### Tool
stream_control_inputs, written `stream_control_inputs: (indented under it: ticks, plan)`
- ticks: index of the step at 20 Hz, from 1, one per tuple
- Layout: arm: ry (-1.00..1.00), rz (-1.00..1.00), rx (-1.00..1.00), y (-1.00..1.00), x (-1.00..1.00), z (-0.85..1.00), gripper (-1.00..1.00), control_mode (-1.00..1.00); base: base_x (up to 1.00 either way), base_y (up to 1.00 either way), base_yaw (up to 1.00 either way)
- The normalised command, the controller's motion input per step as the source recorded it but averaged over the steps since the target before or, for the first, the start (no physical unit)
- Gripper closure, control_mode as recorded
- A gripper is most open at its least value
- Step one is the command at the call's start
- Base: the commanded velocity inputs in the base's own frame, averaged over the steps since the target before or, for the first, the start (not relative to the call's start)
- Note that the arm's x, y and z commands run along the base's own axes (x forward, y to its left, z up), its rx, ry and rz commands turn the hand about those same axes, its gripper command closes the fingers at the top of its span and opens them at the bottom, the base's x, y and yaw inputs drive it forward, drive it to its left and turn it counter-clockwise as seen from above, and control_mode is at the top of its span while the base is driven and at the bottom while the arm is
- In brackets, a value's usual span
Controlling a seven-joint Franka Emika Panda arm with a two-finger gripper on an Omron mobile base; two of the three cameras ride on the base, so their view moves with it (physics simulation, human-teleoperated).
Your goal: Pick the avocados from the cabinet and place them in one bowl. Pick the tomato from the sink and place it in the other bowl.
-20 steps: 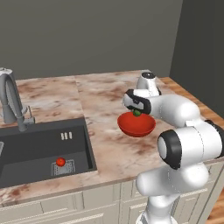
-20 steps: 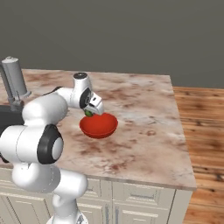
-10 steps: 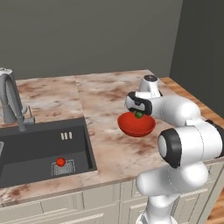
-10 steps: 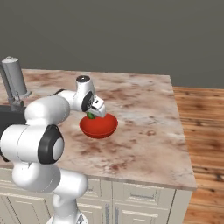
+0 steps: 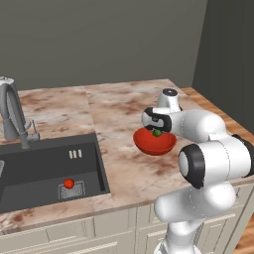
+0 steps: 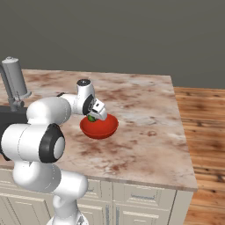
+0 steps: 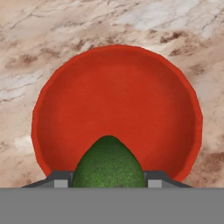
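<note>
My gripper (image 5: 157, 130) is shut on a dark green avocado (image 5: 157, 133), holding it just above the inside of the red bowl (image 5: 155, 144) on the marble counter. In the hand view the avocado (image 7: 108, 164) sits between the two fingertips (image 7: 61, 180), with the red bowl (image 7: 118, 100) right below it and nothing else in it. From the right base view the avocado (image 6: 91, 117) hangs over the bowl's (image 6: 101, 128) left part under the gripper (image 6: 93, 115). The tomato (image 5: 69, 183) lies on the drain in the dark sink (image 5: 30, 166).
A curved grey faucet (image 5: 12, 114) stands behind the sink at the left. The counter edge (image 6: 189, 167) drops off to a wooden floor on the right. Bare marble counter (image 5: 119, 109) surrounds the bowl.
The gripper with the avocado has come down a little and shifted further over the red bowl. The tomato and the bowl have stayed where they were.
</note>
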Motion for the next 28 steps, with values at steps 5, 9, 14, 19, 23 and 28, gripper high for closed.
stream_control_inputs:
  ticks: [5, 9, 14, 19, 23, 28]
  plan:
    - [0.0, 0.0, 0.0, 0.0, 0.0, -0.36, 1.0, -1.0, 0.0, 0.0, 0.0]
    - [0.0, 0.0, 0.0, 0.0, 0.0, -0.27, 1.0, -1.0, 0.0, 0.0, 0.0]
    - [0.0, 0.0, 0.0, -0.01, 0.02, -0.21, 1.0, -1.0, 0.0, 0.0, 0.0]
    - [0.0, 0.0, 0.0, -0.09, 0.2, -0.07, 1.0, -1.0, 0.0, 0.0, 0.0]
    - [0.0, 0.0, 0.0, -0.06, 0.33, 0.0, 1.0, -1.0, 0.0, 0.0, 0.0]
    - [0.0, 0.0, 0.0, 0.0, 0.26, 0.0, 1.0, -1.0, 0.0, 0.0, 0.0]
